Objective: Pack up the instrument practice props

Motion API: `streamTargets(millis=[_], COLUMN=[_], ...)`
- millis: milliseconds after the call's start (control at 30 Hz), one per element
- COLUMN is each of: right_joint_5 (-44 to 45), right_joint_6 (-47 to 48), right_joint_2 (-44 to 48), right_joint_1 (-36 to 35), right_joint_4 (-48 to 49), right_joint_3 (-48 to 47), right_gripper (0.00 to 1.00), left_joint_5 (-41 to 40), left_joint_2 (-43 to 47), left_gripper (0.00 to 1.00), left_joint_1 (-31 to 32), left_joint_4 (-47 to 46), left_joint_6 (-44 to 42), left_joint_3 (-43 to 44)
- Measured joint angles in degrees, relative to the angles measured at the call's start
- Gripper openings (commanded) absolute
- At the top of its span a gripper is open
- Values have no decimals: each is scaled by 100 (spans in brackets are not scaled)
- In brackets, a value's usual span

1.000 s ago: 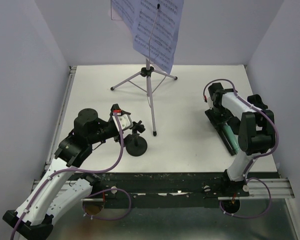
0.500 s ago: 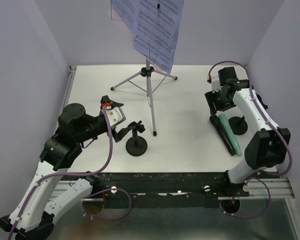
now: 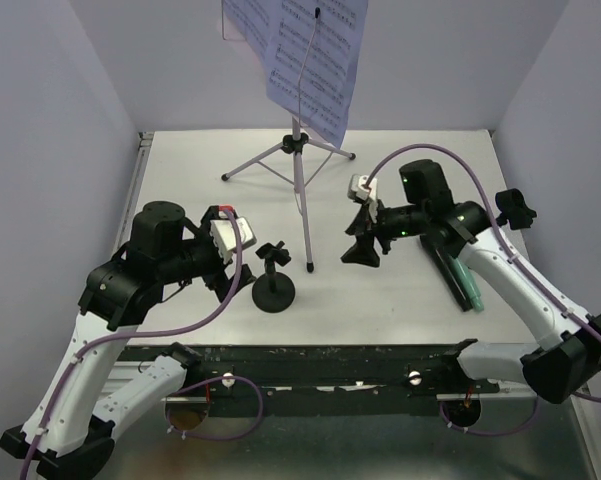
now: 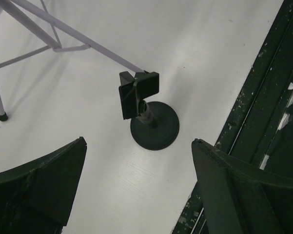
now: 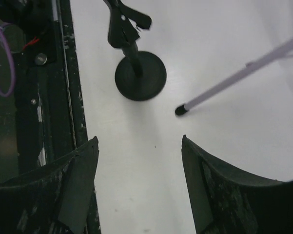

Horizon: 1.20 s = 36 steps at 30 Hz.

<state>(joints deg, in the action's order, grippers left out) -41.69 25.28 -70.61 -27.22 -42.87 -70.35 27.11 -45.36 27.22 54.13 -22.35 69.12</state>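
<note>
The silver tripod pole (image 3: 300, 190) stands mid-table with white sheet-music pages (image 3: 310, 50) on top; the lilac plate is hidden behind them. One black clip holder (image 3: 272, 285) stands upright near the front, also in the left wrist view (image 4: 155, 127) and right wrist view (image 5: 139, 74). My left gripper (image 3: 228, 272) is open and empty just left of it (image 4: 139, 141). My right gripper (image 3: 361, 250) is open and empty right of the tripod's front leg (image 5: 139, 138). The teal microphone (image 3: 470, 285) lies at the right, partly under my right arm. The second clip holder (image 3: 513, 207) is at the far right.
The tripod's front foot (image 5: 180, 111) rests between the two grippers, with its other legs (image 4: 24, 53) spread behind. A dark metal rail (image 3: 330, 360) runs along the table's front edge. Lilac walls close in the back and both sides.
My right arm has swung from the microphone at the right edge to the table's middle, gripper facing left. My left gripper has drawn back slightly from the clip holder.
</note>
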Motion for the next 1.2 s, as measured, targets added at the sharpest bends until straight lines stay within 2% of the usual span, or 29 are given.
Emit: streamTargets(millis=[67,233,433,700,1000,1200], right_joint_5=[-144,-332,-616,-1069,-933,-815], right_joint_6=[22,4,4,11,28,262], right_joint_2=[-201,-920,-1617,-2234,-2708,-2723], right_joint_1=[-417,-892,-1416,-1775,-2063,-2157], right_joint_4=[503,1519,2098,2308,2238,2063], right_joint_3=[-20,-208,-767,-1416,-1676,-1676], right_gripper=[76,76,76,76,69,54], left_joint_5=[-20,-380,-605,-612,-479,-402], left_joint_2=[-74,-129,9,251,269,382], left_gripper=[99,99,99,99,99,99], left_joint_1=[-13,-15,-146,-387,-848,-901], left_joint_4=[302,820,1091,1224,1215,1220], left_joint_6=[-127,-575,-750,-761,-562,-551], left_joint_3=[59,61,61,50,205,212])
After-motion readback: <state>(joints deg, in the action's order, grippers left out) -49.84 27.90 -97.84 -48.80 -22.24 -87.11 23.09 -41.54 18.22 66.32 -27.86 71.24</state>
